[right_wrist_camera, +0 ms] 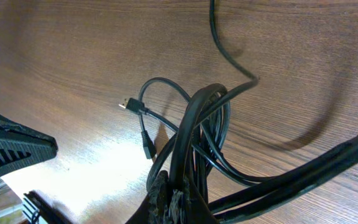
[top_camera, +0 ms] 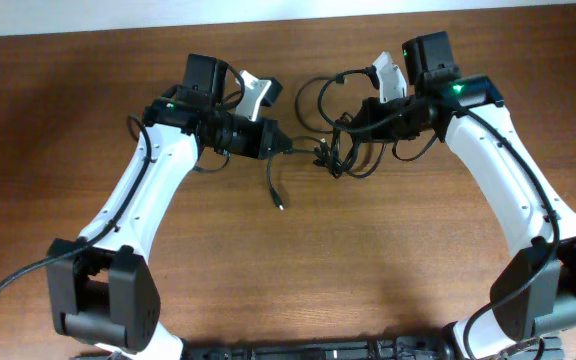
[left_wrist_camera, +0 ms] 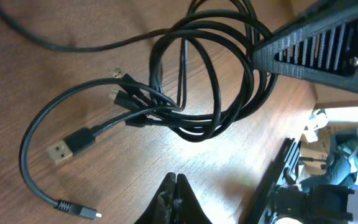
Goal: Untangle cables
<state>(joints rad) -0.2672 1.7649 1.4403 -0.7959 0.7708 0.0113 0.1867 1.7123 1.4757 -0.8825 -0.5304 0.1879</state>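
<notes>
Looking from overhead, saw only a dark knot of the cables (top_camera: 340, 150) held up over the table (top_camera: 288, 270) between both arms, one end trailing loose. Got detail from the wrists alone: in the left view, several overlapping loops, a flat silver plug (left_wrist_camera: 58, 152) (smaller plugs nearby), and the left gripper (left_wrist_camera: 176, 184) pressed together, nothing visible between. In the right view, found the right gripper (right_wrist_camera: 171, 194) pinching the gathered black strands.

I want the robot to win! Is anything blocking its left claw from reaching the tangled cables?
No, nothing visible blocks it. Only bare table lies between the shut left gripper and the cables. The right gripper grips them from the far side.
</notes>
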